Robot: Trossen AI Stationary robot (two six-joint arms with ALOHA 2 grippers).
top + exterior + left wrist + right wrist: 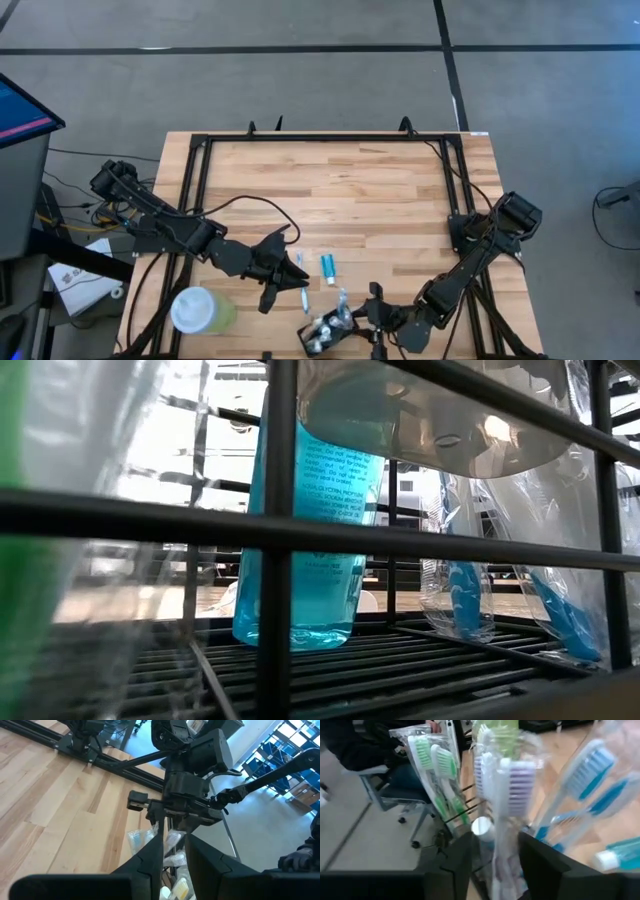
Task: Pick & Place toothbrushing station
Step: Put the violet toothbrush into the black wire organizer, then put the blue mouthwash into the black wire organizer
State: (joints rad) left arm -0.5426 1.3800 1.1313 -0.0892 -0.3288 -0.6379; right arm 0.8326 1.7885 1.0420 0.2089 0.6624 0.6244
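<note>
**Loading the holder, brush by brush**

The holder (328, 331) sits at the near edge of the surface. The right gripper (495, 851) is opening its jaws around a wrapped toothbrush (512, 795) at the holder, apparently releasing it. The left gripper (297, 283) hovers close by; its jaws are partly open. A tube (328, 266) lies loose. Tube print is unreadable

A light wooden counter (380, 190) made of butcher-block planks fills the middle of the overhead view, edged by a black metal frame (330, 137). Near its front left corner stands a pale green cup (203, 311) topped with a round white lid. Grey floor (300, 70) crossed by dark lines surrounds the counter. At the far left, a dark monitor (20, 110) glows blue, with cables (70, 210) trailing below it. A white box (80, 275) lies on the floor nearby.
</note>
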